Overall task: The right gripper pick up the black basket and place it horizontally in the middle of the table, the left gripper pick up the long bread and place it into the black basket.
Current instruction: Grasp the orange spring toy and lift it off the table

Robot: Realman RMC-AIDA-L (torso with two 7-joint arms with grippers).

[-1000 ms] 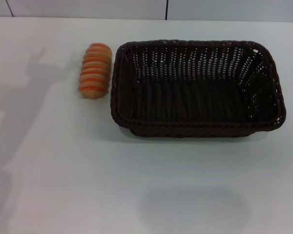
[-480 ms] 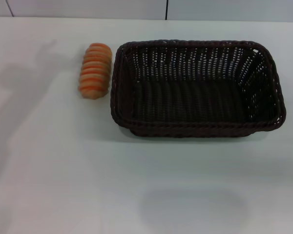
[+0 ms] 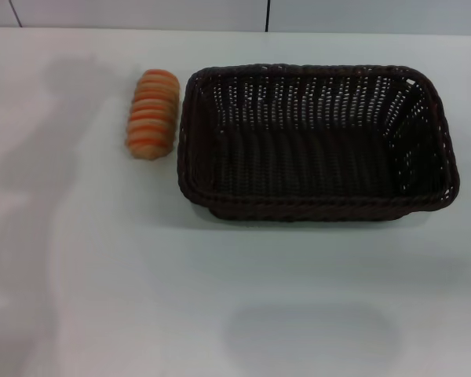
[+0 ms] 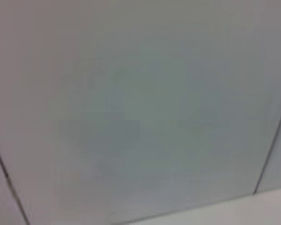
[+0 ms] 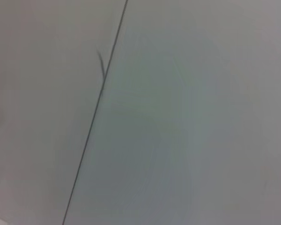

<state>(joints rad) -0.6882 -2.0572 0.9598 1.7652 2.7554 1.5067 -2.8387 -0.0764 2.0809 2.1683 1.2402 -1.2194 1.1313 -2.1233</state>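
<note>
Head view shows the black basket (image 3: pixel 318 141) sitting flat on the table (image 3: pixel 102 298), lying crosswise, a little right of centre, with nothing inside it. The long bread (image 3: pixel 152 113) lies on the tabletop just beside the basket's left end, close to the rim but apart from it, its length running away from the robot. Neither the left gripper nor the right gripper appears in any current picture, so whether their fingers are apart or together cannot be told. Both wrist views take in only pale flat panels crossed by thin dark seams (no basket, no bread, no fingers), which suggests both arms are held well away from the work. What has changed over the last second is the soft grey shadow on the left part of the table: it has shifted and now stretches as a taller column from the near edge up toward the far-left corner, while basket and bread have not moved at all. That moving shadow is probably cast by the left arm travelling overhead. Judging by how the basket lies, the placing step looks done, and the bread step looks to be starting. The bread is not yet touched.
</note>
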